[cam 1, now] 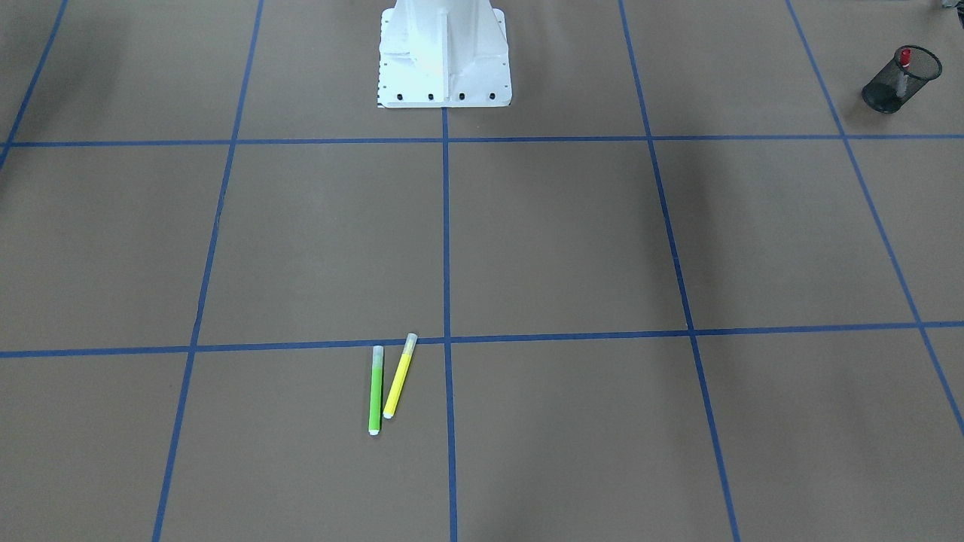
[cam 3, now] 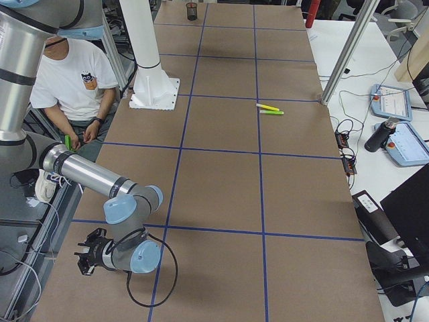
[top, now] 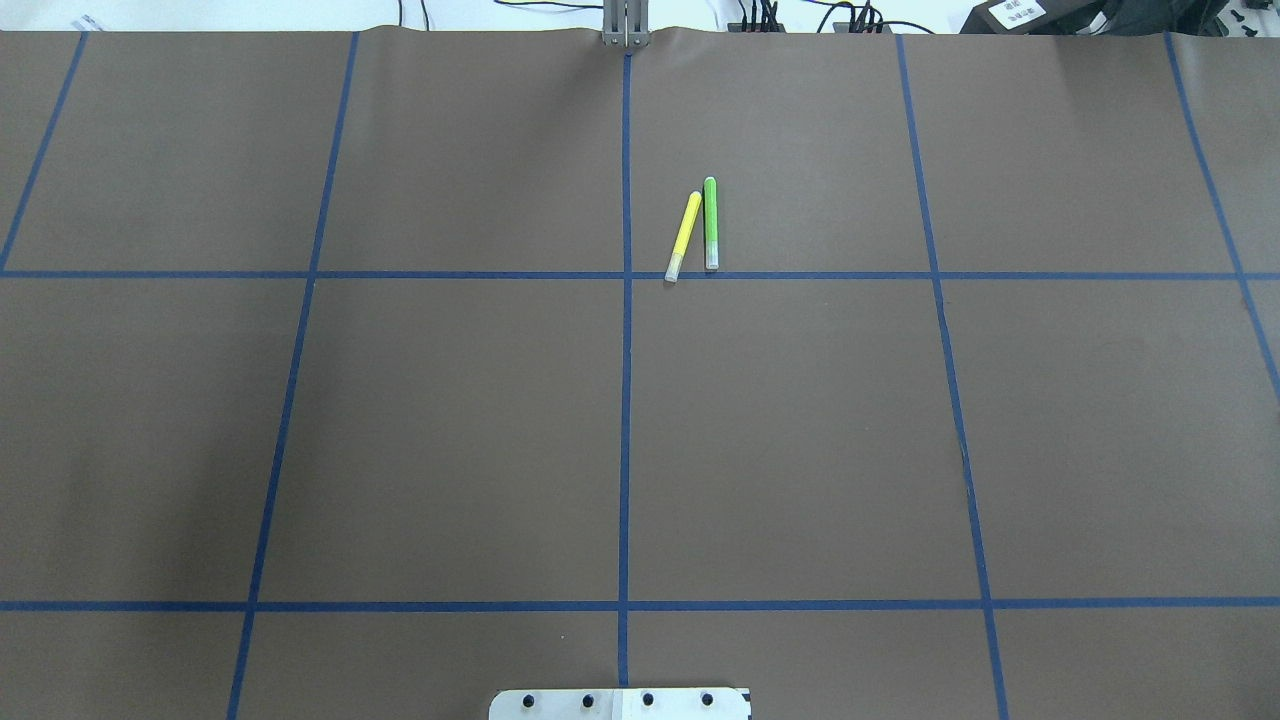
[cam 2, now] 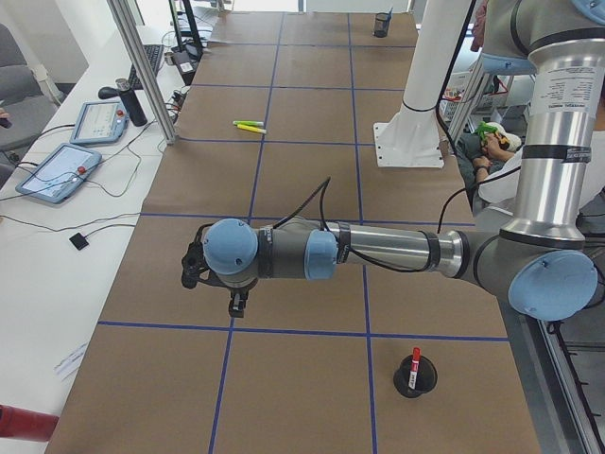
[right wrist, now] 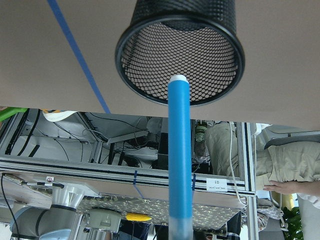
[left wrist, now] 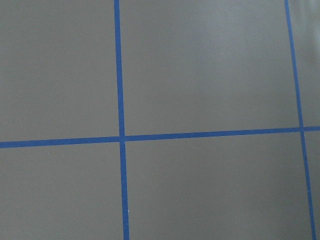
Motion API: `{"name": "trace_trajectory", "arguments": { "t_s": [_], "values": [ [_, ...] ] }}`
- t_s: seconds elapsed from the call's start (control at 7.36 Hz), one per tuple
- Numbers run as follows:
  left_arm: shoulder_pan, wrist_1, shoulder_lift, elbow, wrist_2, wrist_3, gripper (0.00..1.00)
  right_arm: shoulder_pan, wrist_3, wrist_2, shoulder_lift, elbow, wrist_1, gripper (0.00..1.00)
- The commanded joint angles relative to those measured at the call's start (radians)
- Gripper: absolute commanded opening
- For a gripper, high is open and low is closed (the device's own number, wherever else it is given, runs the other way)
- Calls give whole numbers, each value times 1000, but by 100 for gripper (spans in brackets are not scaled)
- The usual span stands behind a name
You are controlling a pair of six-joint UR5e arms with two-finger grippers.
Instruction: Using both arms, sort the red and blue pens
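Standing in a black wire-mesh cup point(cam 1: 889, 94) well off to the robot's left of the white bolted pedestal point(cam 1: 444, 53), the white-barrelled marker with the red cap point(cam 1: 904, 59) has its cap end up, above the rim. The slim sky-blue marker point(right wrist: 180, 150) shows only in the right wrist view. It runs from the lower edge of that view up to its white tip, which overlaps the mouth of a second black mesh cup point(right wrist: 150, 60) near the edge of the brown table point(top: 450, 430).

The grey-and-silver right arm point(cam 3: 87, 176) bends down on the robot's right of the pedestal, and the black right gripper point(cam 3: 86, 258) hangs at the table's edge. Its jaws show in no close view, so I cannot tell whether they clasp the marker.

The left arm point(cam 2: 378, 251) stretches level above the table on the pedestal's other side. The left gripper point(cam 2: 236, 307) points down over blue tape lines point(left wrist: 120, 137); I cannot tell whether its jaws are released or clenched.

A slim green marker point(cam 1: 376, 390) and a slim yellow marker point(cam 1: 399, 376) lie just beside each other, across the table from the pedestal.
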Motion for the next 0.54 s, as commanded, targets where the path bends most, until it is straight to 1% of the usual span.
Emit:
{"name": "trace_trajectory", "arguments": {
  "t_s": [0.0,0.14,0.27,0.41],
  "values": [
    [-1,2,0,1,0,0,100,-1,12,31,22,-32,21,51],
    [0,4,-2,1,0,-2,100,-1,12,60,32,-27,21,100],
    [0,4,-2,1,0,-2,100,0,12,92,76,-21,19,100],
    [0,1,0,-1,8,4,100,0,9,119,143,9,21,100]
  ]
}}
